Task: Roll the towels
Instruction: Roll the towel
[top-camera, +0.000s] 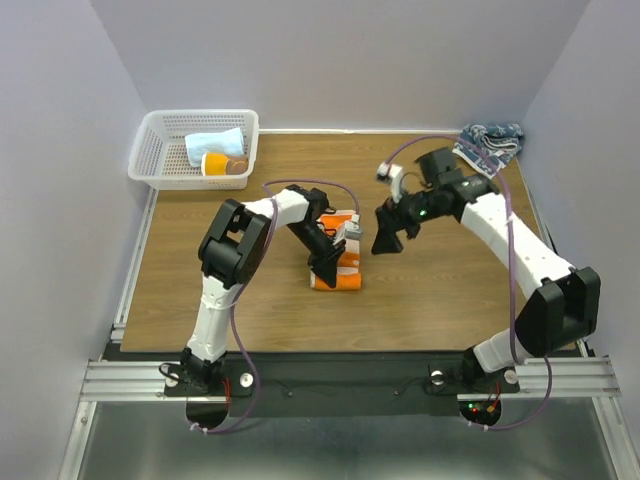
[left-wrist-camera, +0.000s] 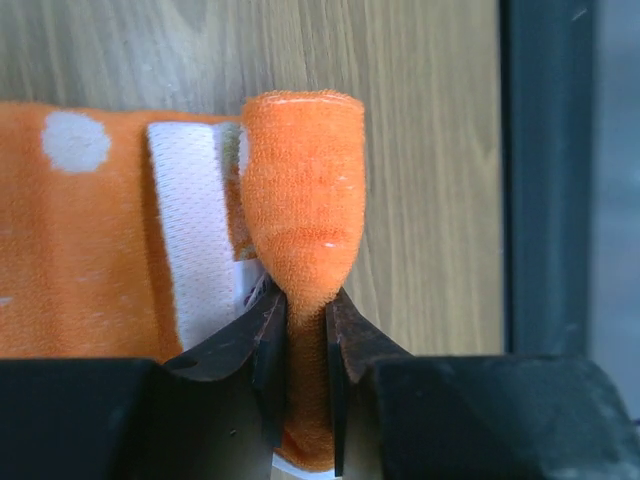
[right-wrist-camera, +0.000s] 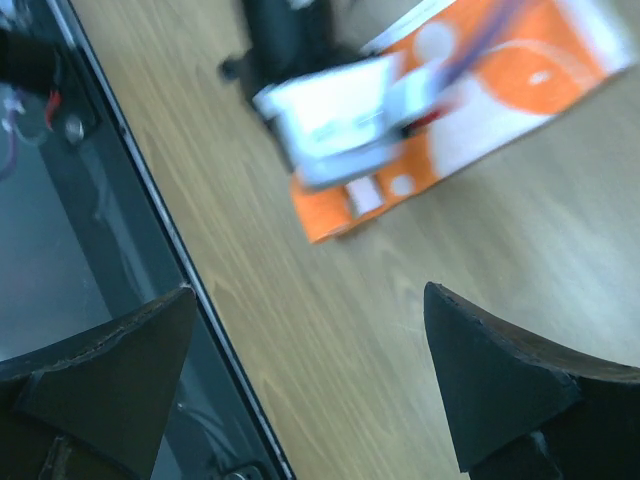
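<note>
The orange-and-white printed towel (top-camera: 345, 270) lies folded in the middle of the table. My left gripper (top-camera: 327, 263) is shut on a raised orange fold of it (left-wrist-camera: 300, 220); in the left wrist view the jaws pinch the cloth at its near edge, next to a white fabric tag (left-wrist-camera: 195, 230). My right gripper (top-camera: 388, 240) is open and empty, hovering just right of the towel, which shows in the right wrist view (right-wrist-camera: 500, 90). The dark-blue-and-white patterned towel (top-camera: 490, 140) lies crumpled at the back right corner.
A white mesh basket (top-camera: 150, 150) at the back left holds a light blue rolled cloth (top-camera: 215, 145) and an orange-yellow roll (top-camera: 222, 165). The table's dark front rail (right-wrist-camera: 160, 250) runs close to my right gripper's view.
</note>
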